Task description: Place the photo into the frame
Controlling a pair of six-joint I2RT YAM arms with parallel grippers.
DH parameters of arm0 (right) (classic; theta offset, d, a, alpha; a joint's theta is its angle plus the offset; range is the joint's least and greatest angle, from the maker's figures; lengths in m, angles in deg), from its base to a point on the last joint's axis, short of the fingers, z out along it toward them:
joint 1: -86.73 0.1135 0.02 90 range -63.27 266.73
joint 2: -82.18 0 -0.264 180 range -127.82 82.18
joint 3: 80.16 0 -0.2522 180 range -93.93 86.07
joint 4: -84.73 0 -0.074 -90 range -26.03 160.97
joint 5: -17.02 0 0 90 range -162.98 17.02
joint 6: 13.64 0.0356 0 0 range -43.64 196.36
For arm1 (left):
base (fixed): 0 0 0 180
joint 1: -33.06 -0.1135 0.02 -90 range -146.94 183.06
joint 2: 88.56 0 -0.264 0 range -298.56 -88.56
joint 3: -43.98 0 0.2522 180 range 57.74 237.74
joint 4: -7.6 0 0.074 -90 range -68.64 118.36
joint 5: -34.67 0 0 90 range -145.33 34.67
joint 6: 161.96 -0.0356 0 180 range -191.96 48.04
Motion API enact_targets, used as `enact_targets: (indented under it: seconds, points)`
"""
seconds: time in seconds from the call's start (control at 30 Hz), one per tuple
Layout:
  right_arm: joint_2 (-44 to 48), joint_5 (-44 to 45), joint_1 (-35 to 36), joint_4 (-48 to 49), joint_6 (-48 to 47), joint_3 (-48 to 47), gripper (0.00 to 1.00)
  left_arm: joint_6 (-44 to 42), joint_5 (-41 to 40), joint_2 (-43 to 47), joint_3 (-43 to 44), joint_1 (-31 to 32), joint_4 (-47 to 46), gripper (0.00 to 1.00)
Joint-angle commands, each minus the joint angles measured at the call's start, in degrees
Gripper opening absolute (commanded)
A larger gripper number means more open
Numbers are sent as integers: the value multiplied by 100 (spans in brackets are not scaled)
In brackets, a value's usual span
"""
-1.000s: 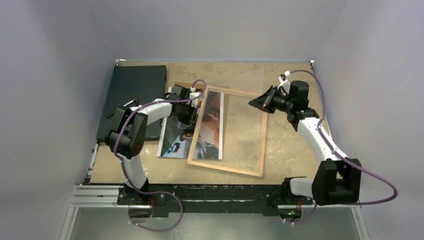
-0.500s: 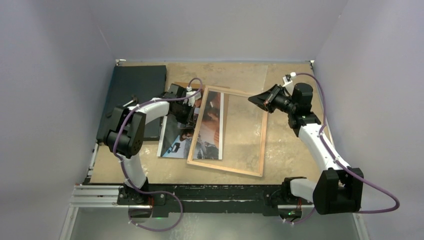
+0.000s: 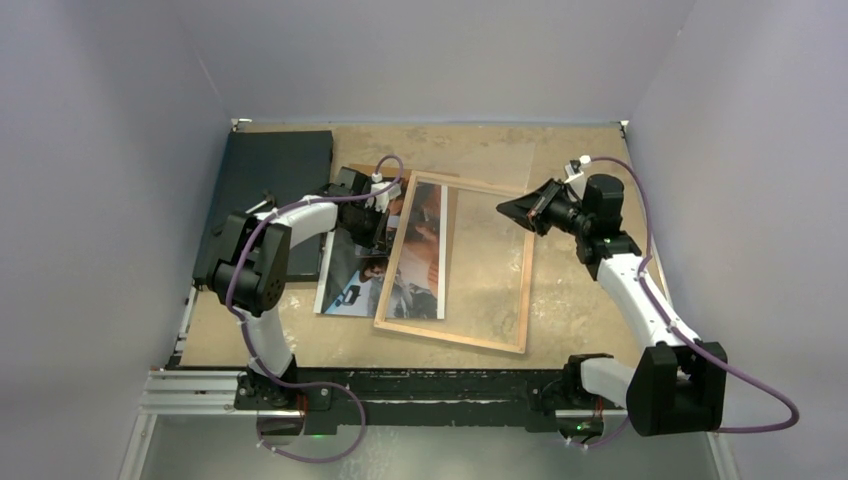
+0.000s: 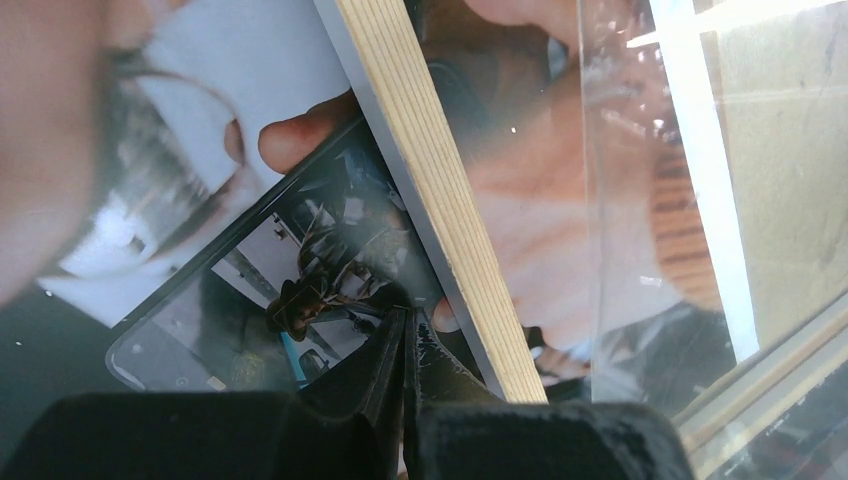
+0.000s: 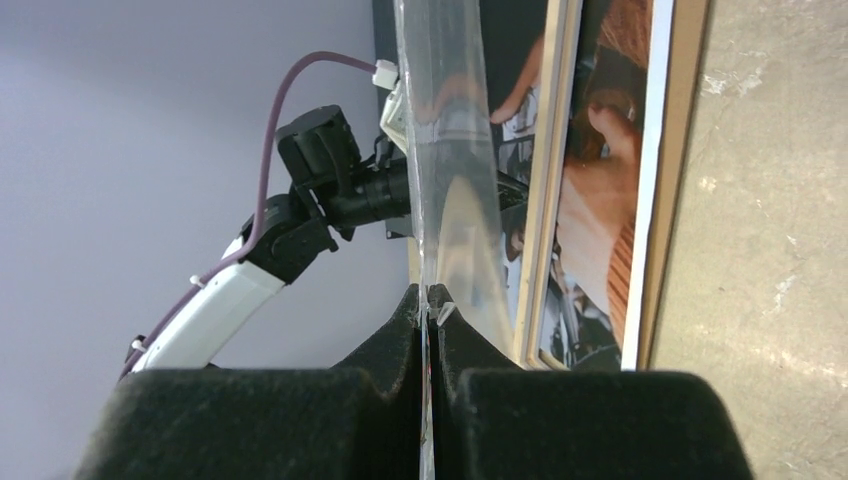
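The photo (image 3: 355,275) lies face up on the table, its right part under the left rail of the frame (image 3: 525,285), which lies with its wooden back up. My left gripper (image 3: 377,222) is shut, its tips down on the photo (image 4: 200,200) right beside the wooden rail (image 4: 440,190); nothing shows between the jaws (image 4: 408,318). My right gripper (image 3: 510,207) is shut on the edge of a clear sheet (image 5: 445,120) and holds it raised over the frame's far right corner (image 5: 428,295). The photo (image 5: 595,200) and a rail (image 5: 548,200) show behind the sheet.
A flat black board (image 3: 270,180) lies at the far left, partly under the left arm. A brown panel corner (image 3: 357,169) peeks out beyond the photo's far edge. Grey walls close in the table on three sides.
My right gripper has shifted slightly to the right with the clear sheet in it, and its wrist has turned. The left gripper, photo and frame have hardly moved.
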Motion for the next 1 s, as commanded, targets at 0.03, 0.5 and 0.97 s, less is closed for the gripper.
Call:
enact_targets:
  seconds: [0.03, 0.5, 0.97]
  points:
    - [30, -64, 16, 121, -173, 176, 0, -31, 133, 285, 10, -27, -31, 0]
    - [-80, 34, -206, 272, -339, 304, 0, -32, 142, 306, -12, -35, -29, 0]
    - [-300, -137, -343, 449, -505, 295, 0, -32, 160, 286, -8, -28, -36, 0]
